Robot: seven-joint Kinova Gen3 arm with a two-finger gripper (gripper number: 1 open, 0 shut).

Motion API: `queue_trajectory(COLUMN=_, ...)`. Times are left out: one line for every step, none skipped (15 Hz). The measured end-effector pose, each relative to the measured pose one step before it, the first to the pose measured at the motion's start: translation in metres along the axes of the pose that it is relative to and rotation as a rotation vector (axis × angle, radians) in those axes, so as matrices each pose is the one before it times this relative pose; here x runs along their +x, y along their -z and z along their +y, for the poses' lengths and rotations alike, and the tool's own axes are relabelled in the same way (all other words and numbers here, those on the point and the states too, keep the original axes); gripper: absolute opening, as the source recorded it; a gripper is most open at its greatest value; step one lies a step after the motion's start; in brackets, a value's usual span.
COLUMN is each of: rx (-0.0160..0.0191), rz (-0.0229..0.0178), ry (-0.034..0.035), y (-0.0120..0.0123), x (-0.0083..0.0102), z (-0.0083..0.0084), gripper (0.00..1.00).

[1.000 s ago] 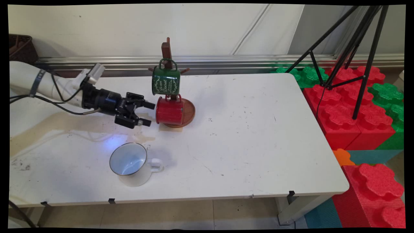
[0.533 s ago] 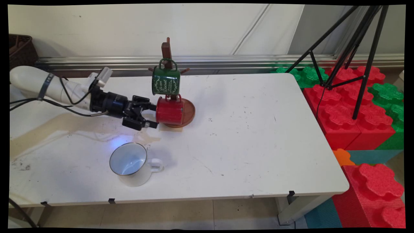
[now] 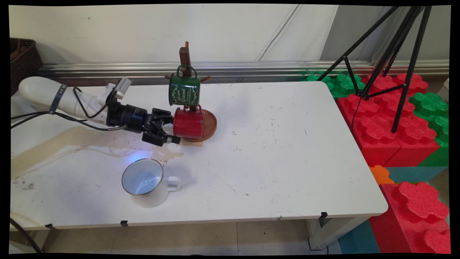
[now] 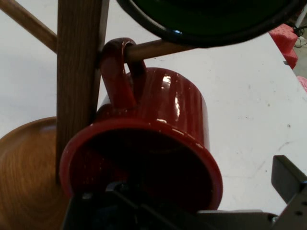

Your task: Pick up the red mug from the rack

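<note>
Nearest on the white tabletop (image 3: 280, 151) sits a white enamel mug (image 3: 145, 181). Behind it, the black two-finger gripper (image 3: 176, 130) has its fingers spread wide about the rim of a red enamel mug (image 3: 187, 123) hanging on a brown wooden mug tree (image 3: 185, 57), below a green enamel mug (image 3: 184, 90).

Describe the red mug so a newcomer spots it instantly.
Find the wooden mug tree at the white table's far edge. The red mug hangs low on it by its handle, just above the round base. The green mug hangs higher; the white mug sits on the table.
</note>
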Motion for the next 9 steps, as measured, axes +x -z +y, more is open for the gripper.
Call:
queue_trajectory(rx=0.00045, rz=0.00075, ry=0.00169, y=-0.00208, x=-0.00039, z=-0.00026, gripper=1.00)
queue_trajectory(rx=0.00027, rz=0.00098, ry=0.00167, y=-0.00186, x=-0.00034, z=-0.00013, gripper=1.00)
queue_trajectory(rx=0.00012, rz=0.00108, ry=0.00076, y=-0.00141, x=-0.00015, z=-0.00009, gripper=1.00)
queue_trajectory(rx=0.00013, rz=0.00074, ry=0.00036, y=-0.00088, x=-0.00012, z=-0.00007, gripper=1.00)
queue_trajectory(rx=-0.00026, rz=0.00145, ry=0.00056, y=-0.00108, x=-0.00013, z=-0.00010, gripper=1.00)
queue_trajectory(rx=-0.00167, rz=0.00164, ry=-0.00029, y=-0.00116, x=0.00002, z=-0.00004, gripper=0.00)
queue_trajectory(rx=-0.00197, rz=0.00130, ry=-0.00089, y=-0.00096, x=0.00000, z=-0.00001, gripper=0.00)
queue_trajectory(rx=-0.00296, rz=0.00078, ry=-0.00080, y=-0.00063, x=-0.00005, z=0.00011, gripper=0.00)
queue_trajectory(rx=-0.00204, rz=0.00020, ry=-0.00031, y=-0.00037, x=-0.00006, z=0.00010, gripper=0.00)
